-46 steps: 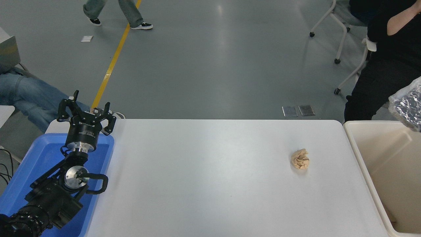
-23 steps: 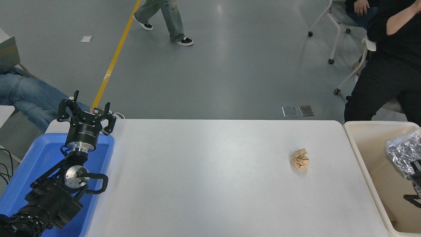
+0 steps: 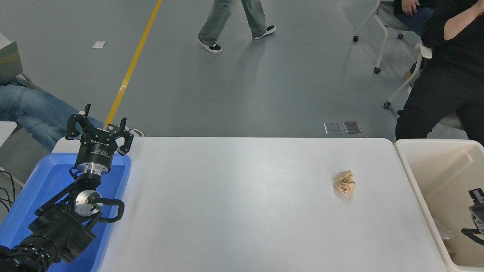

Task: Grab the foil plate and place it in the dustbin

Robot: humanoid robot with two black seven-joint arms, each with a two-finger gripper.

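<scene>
The dustbin point(image 3: 423, 177) is a cream tub against the table's right edge. My right gripper point(image 3: 473, 213) shows only at the picture's right edge, inside the bin's opening, with its fingers point(image 3: 475, 195) spread apart and nothing between them. The foil plate does not show as a whole. A pale crinkled bit point(image 3: 441, 230) lies low against the bin's left wall, and I cannot tell whether it is the plate. My left gripper point(image 3: 99, 126) is parked open over the blue tray at the lower left.
A crumpled tan paper ball point(image 3: 344, 182) lies on the white table point(image 3: 234, 204) right of centre. A blue tray point(image 3: 41, 189) sits at the left edge. A person in black sits beyond the bin, another sits at the far left, one walks by behind.
The foil plate, held above the bin a second ago, went down into it and out of sight. My right gripper came into view and now stands open. A person walked rightward in the background.
</scene>
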